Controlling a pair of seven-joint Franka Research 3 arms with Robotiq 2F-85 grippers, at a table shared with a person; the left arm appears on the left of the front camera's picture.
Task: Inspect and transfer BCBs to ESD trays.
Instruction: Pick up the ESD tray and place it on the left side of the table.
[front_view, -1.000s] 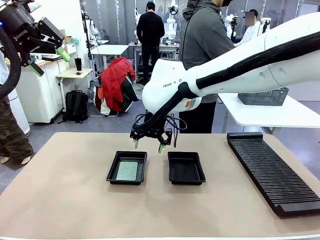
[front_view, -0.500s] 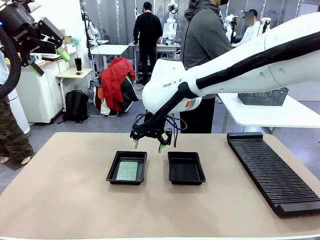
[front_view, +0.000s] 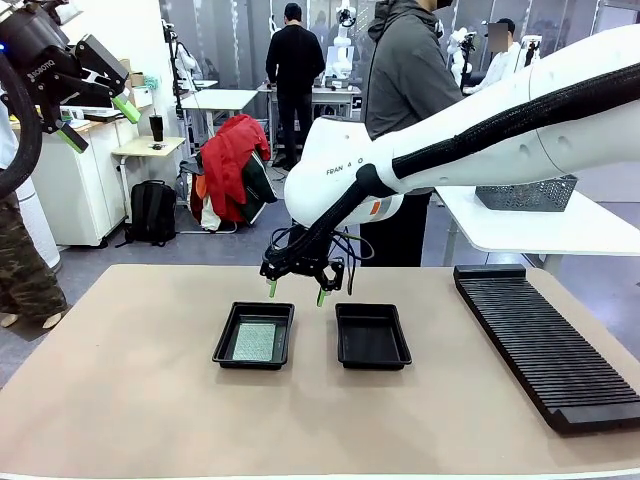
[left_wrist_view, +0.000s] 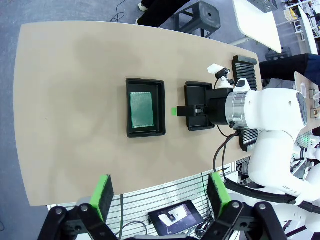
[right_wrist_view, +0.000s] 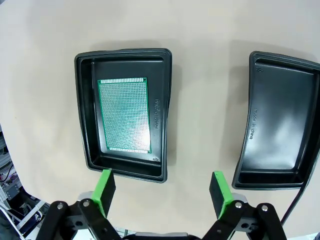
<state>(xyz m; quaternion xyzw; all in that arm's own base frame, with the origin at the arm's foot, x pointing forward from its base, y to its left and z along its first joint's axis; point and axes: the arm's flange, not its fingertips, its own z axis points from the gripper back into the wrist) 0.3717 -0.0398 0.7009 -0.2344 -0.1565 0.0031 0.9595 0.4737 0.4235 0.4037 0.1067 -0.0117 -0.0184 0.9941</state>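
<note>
1. The right gripper (front_view: 296, 293) hangs fingers-down above the table (front_view: 130, 380), over the far end of the strip that separates the two ESD trays. I read its jaws as spread wide, with only air between the green pads (right_wrist_view: 221, 196).
2. The left gripper (front_view: 100, 123) is raised high at the robot's left, well clear of the tabletop. Its jaws are also spread wide, and it has hold of nothing.
3. One PCB (right_wrist_view: 124, 115) lies flat on the floor of the left tray (front_view: 222, 340). It sits inside the rim, with its edges running parallel to the tray walls. From the right wrist I can see its grid of small holes and a pale sheen toward one end.
4. The right tray (front_view: 343, 338) sits just beside the left one. The two are apart, with a band of bare table between them. Its floor is plain black.
5. A long black ribbed rack (front_view: 540, 340) lies along the robot's right side of the table, well apart from both trays.
6. A person in a grey hooded top (front_view: 405, 70) stands at the far side, behind the right arm.
</note>
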